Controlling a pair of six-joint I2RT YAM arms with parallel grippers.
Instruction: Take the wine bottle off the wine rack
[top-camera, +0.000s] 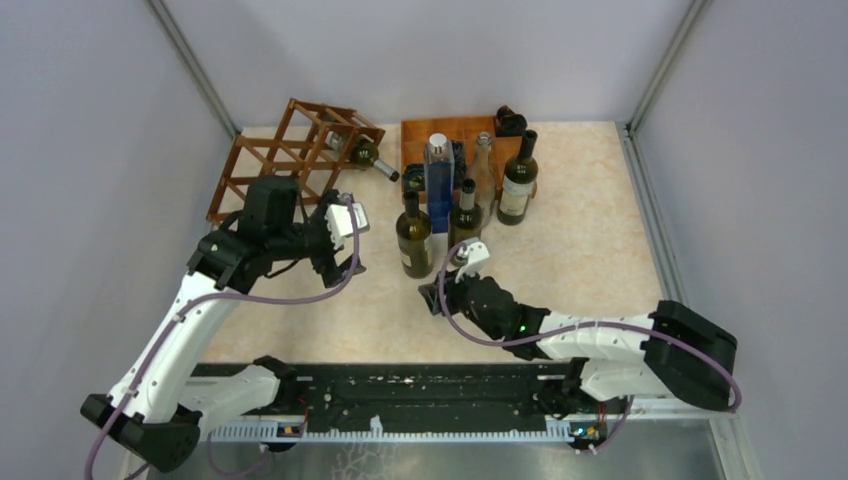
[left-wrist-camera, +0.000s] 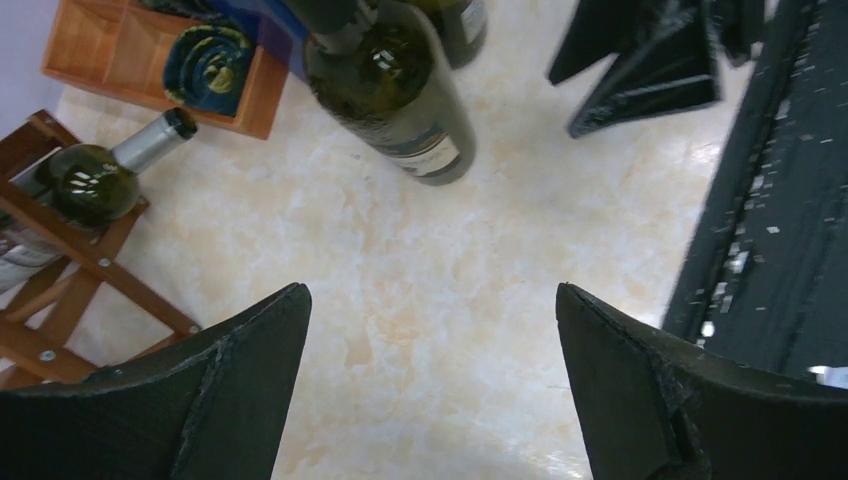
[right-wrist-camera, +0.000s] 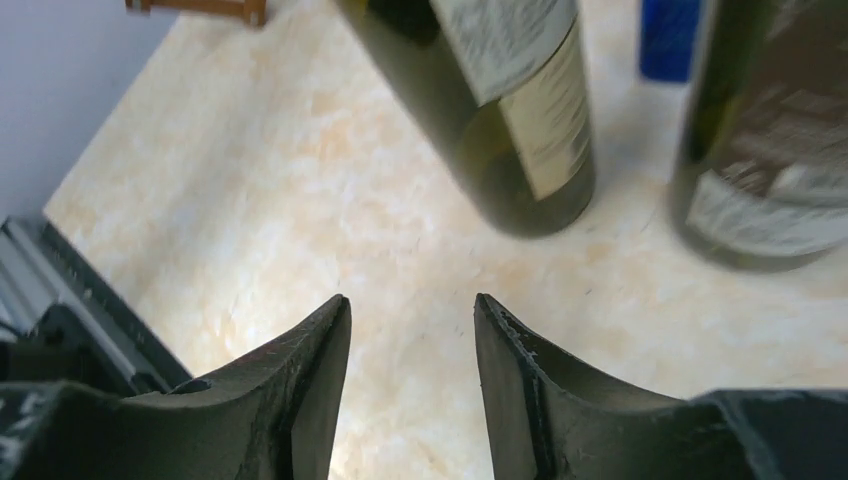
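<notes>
Across our table (top-camera: 590, 250), the wine rack (top-camera: 226, 178) stands at the far left. The wine bottle (top-camera: 365, 153) lies in the rack's right-end cell, its neck poking out toward the standing bottles (top-camera: 415, 235). We judge nothing done yet: reach, grasp and pull-out all remain. Our left gripper (left-wrist-camera: 430, 290) hangs near the rack, spread wide and empty. Our right gripper (right-wrist-camera: 410, 300) is slightly parted, also empty.

Cream marbled table (top-camera: 600, 260) enclosed on three sides by plain pale grey-lavender walls (top-camera: 440, 50), metal corner posts (top-camera: 195, 70) at the back, light even and diffuse.
</notes>
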